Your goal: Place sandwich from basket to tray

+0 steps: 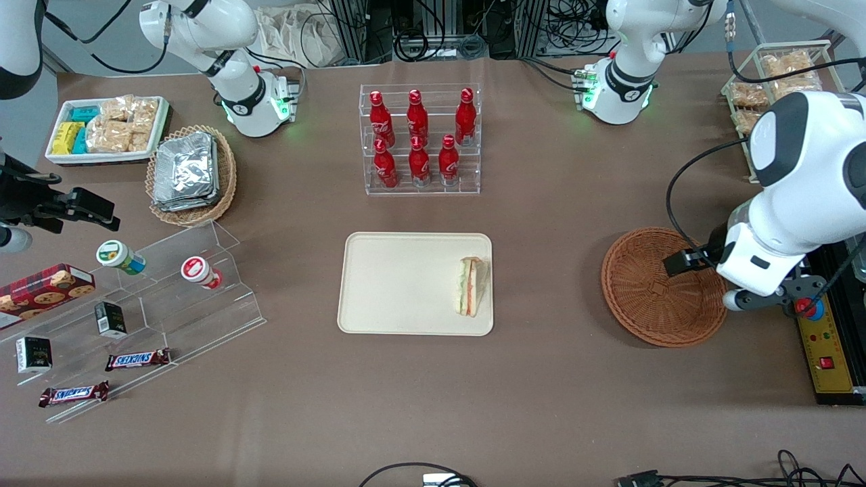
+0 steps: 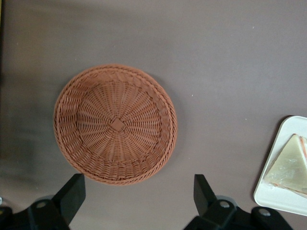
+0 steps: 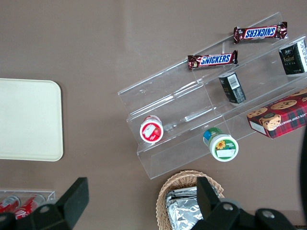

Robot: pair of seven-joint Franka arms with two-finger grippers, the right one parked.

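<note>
Since the sandwich already lies on the tray, we read the placing as done and the step in hand as pulling clear.

Gripper: we see the left gripper [image 2: 139,201] hovering high over the basket [image 1: 659,287], jaws spread wide with nothing between them.

Sandwich: the sandwich [image 1: 473,285] rests on its edge on the tray [image 1: 406,284], at the tray edge nearest the jaws, well apart from the fingertips.

Basket: its woven bowl [image 2: 115,124] shows bare, just ahead of the open jaws.

Doing it well: we judge the arm should keep its height and stay off the basket rim, so nothing is nudged.

Around: the bottle rack [image 1: 421,138] stands farther from the front camera than the tray and far from the jaws; the acrylic steps [image 1: 169,291] with snack bars and the foil-packet basket [image 1: 189,174] lie toward the parked arm's end.

In the way: we see only the empty basket between the jaws and the table.
</note>
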